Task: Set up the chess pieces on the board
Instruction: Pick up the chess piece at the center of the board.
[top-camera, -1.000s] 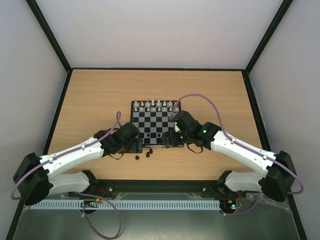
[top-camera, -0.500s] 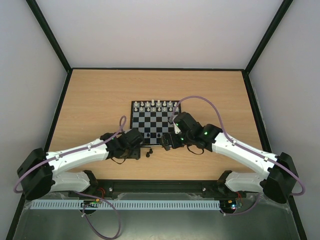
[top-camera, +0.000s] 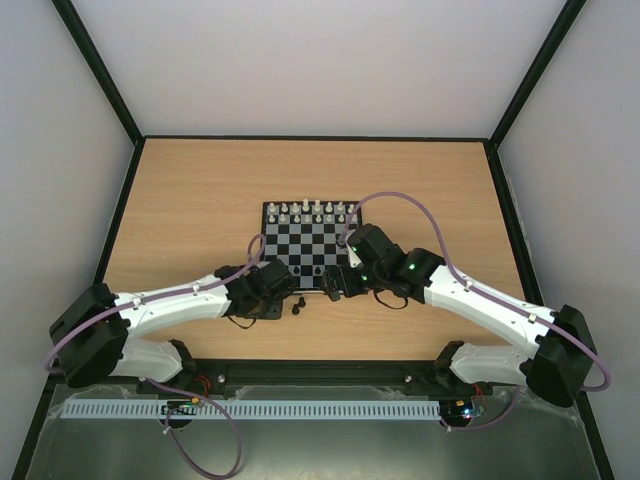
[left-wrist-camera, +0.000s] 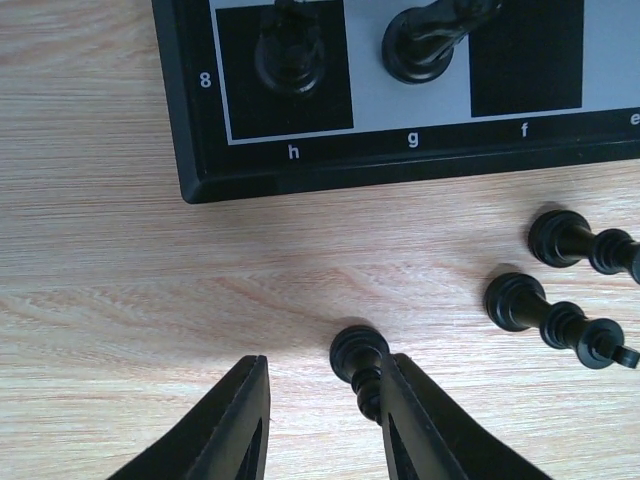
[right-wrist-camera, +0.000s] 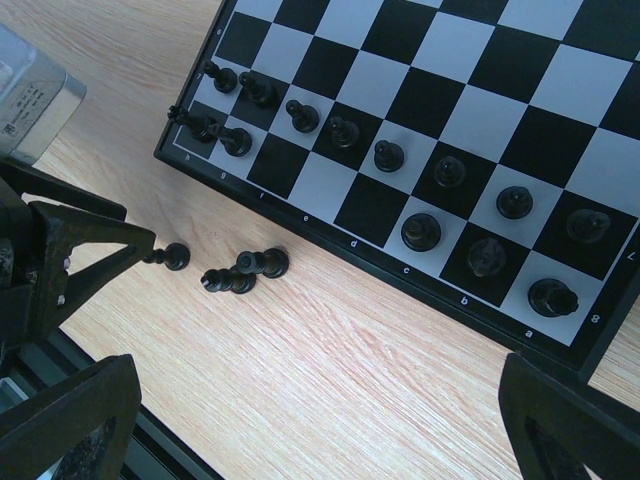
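Left gripper (left-wrist-camera: 325, 368) is low over the bench (left-wrist-camera: 120, 280), just below the board (left-wrist-camera: 400, 165) at its h corner. Jaws are part-way apart, straddling one black piece (left-wrist-camera: 358, 352) standing upright. The piece touches the finger (left-wrist-camera: 415, 425) at right of frame, with a clear gap to the other finger, so not clamped as far as I can see.

Two loose pieces (left-wrist-camera: 555, 315) also stand on the bench at right of that frame. They are near each other and off the board.

Right gripper (right-wrist-camera: 315, 370): jaws wide open, nothing between them, over bare bench below the board's edge.

Top view: the board sits mid-bench. Standing black pieces (right-wrist-camera: 421, 232) fill one row and part of another along its lower edge, and white pieces (top-camera: 315, 210) line the upper edge. The left gripper is at the board's lower left corner. The right gripper is on the lower edge, right of centre.
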